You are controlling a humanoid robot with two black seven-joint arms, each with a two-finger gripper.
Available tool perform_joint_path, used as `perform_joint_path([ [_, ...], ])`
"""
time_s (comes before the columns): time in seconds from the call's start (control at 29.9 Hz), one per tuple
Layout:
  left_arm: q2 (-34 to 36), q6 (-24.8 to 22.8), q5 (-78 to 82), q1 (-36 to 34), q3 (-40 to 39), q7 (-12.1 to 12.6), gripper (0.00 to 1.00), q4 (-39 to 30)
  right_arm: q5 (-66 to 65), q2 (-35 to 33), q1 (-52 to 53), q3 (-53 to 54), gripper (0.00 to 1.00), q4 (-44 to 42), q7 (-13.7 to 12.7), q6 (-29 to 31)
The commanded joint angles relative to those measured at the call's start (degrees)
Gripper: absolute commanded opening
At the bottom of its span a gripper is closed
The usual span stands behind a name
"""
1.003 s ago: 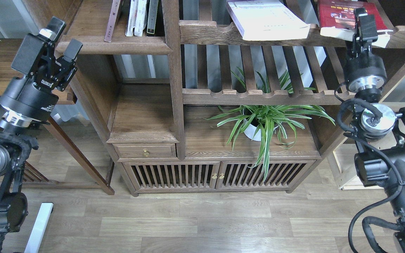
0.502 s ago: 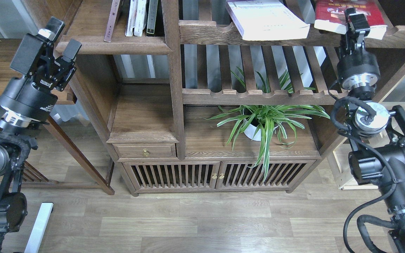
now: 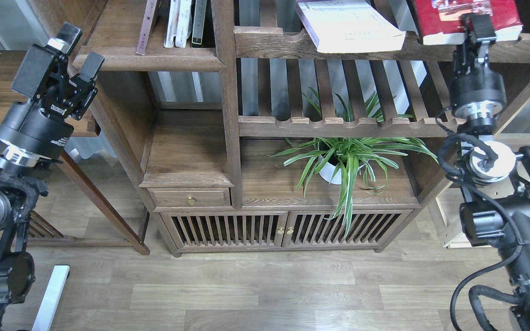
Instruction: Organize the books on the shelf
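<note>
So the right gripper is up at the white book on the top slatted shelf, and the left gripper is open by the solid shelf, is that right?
Not quite. In the head view the right gripper is at the red book, not the white book, which lies apart to its left on the slatted shelf. The left gripper is open beside the solid shelf, as you said.

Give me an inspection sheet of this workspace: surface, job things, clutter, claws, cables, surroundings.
Surface: solid shelf, top left; thin upright books stand on it.
Job's things: white book lies on the slatted top shelf, overhanging the rail; red book lies at its right end. Maroon book: that same red book.
Clutter: potted plant on the lower board.
Claws: left claw open, empty, beside the solid shelf; right claw at the red book's front edge, gripping it.
Cables: black cable loops along the right arm.
Surroundings: wood-plank floor, slatted cabinet doors.
</note>
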Motion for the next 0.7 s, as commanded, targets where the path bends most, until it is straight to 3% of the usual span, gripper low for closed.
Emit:
perform_joint_path([
  [0.0,0.0,0.0,-0.01,-0.06,0.27,0.0,1.0,0.19,0.17,-0.16,-0.75,2.66,0.04,0.98,-0.09,0.6],
  [0.3,0.09,0.18,0.08,-0.06,0.8,0.0,1.0,0.28,0.69,-0.07,-6.46,5.21,0.05,5.11,-0.26,5.08],
  [0.67,0.26,0.26,0.17,-0.15,1.32,0.0,1.0,0.63,1.75,0.1,-11.9,8.37,0.05,7.92,-0.18,14.57],
])
